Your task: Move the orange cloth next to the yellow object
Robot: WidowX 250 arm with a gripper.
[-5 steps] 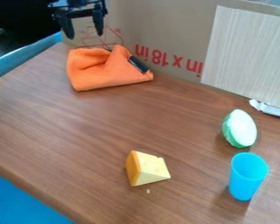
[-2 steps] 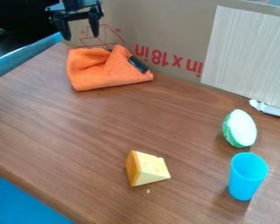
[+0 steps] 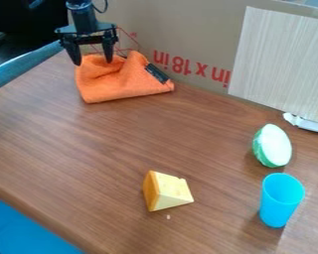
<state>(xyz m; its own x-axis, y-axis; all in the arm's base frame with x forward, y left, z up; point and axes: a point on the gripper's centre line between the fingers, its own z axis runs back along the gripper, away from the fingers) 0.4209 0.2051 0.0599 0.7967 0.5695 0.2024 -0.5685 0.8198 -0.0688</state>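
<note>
Orange cloth (image 3: 125,82) bunched on wooden table (image 3: 208,149), just below gripper (image 3: 93,63); fingers parted, grip released.

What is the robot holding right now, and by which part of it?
Nothing appears held: the hand is open at the orange cloth's far left end, with no cloth visibly pinched.
</note>
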